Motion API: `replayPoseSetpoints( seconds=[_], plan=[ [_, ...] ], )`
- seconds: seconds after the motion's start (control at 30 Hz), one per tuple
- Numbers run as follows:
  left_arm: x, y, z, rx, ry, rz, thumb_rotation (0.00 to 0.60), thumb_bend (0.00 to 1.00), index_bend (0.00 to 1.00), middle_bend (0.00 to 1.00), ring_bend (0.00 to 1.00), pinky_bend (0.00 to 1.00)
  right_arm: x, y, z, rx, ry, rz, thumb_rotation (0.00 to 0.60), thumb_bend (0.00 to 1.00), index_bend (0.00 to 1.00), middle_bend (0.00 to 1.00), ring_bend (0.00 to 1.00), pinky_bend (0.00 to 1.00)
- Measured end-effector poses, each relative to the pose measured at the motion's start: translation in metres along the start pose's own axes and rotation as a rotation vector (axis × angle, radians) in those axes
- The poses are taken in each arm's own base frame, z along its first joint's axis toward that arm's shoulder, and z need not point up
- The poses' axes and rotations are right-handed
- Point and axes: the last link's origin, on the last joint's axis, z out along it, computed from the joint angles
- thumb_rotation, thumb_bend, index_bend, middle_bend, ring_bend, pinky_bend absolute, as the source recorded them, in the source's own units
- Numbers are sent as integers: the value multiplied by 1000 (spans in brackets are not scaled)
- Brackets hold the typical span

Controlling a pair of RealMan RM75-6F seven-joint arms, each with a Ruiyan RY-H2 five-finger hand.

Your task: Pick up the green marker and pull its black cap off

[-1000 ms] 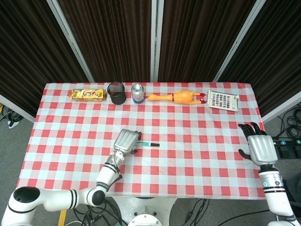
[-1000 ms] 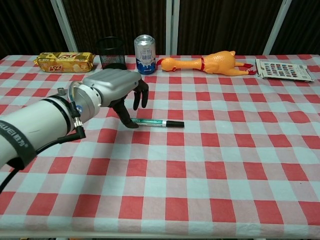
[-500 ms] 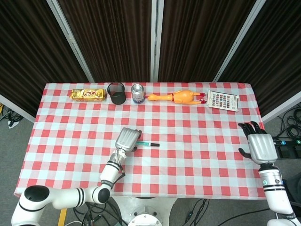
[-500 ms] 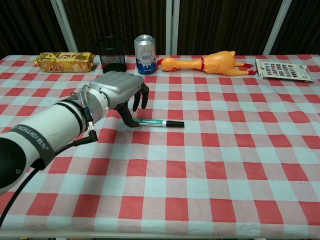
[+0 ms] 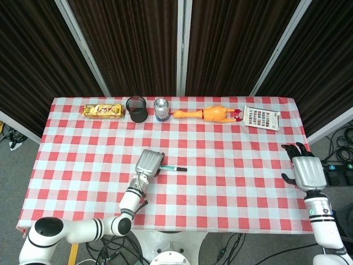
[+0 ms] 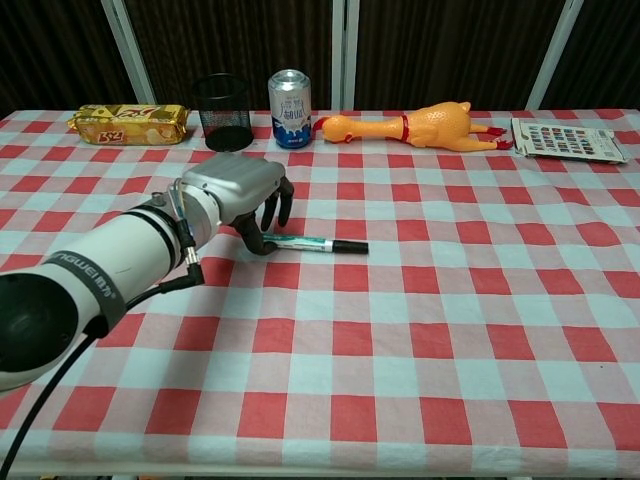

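The green marker (image 5: 172, 167) lies flat on the checked cloth, its black cap (image 6: 350, 246) pointing right. My left hand (image 6: 236, 186) arches over the marker's left end, fingers curled downward and apart. The thumb (image 6: 254, 243) touches the cloth by the barrel's tip, while the other fingertips hang just above the barrel. The marker (image 6: 304, 243) still rests on the table. In the head view the left hand (image 5: 150, 162) covers that end. My right hand (image 5: 306, 172) hovers off the table's right edge, fingers spread and empty.
Along the far edge stand a biscuit packet (image 6: 130, 123), a black mesh cup (image 6: 222, 110), a drink can (image 6: 290, 95), a rubber chicken (image 6: 420, 125) and a colour card (image 6: 568, 139).
My left hand has sunk a little and drawn in over the marker's left end. The marker has not moved. The right hand has drifted slightly right.
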Motion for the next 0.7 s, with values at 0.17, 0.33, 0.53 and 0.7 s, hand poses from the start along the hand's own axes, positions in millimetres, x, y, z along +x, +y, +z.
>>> replayPoseSetpoints(
  seconds=[0.17, 0.33, 0.53, 0.7],
  plan=[
    [0, 1, 0, -2, -10, -5, 600, 284, 475, 516, 886, 1000, 0, -1, 1, 4, 0, 0, 600, 96, 190, 212, 113, 364],
    [-1, 2, 2, 0, -11, 2, 600, 284, 478, 521, 888, 1000, 0, 0, 1, 2, 0, 0, 600, 96, 189, 212, 113, 364],
    [-3, 0, 2, 5, -12, 17, 600, 286, 497, 538, 891, 1000, 0, 1, 2, 0, -1, 1, 600, 97, 189, 212, 113, 364],
    [-3, 2, 2, 2, -8, 25, 600, 288, 515, 553, 900, 1000, 0, 1, 2, -1, 0, 0, 600, 96, 189, 212, 113, 364]
  ],
)
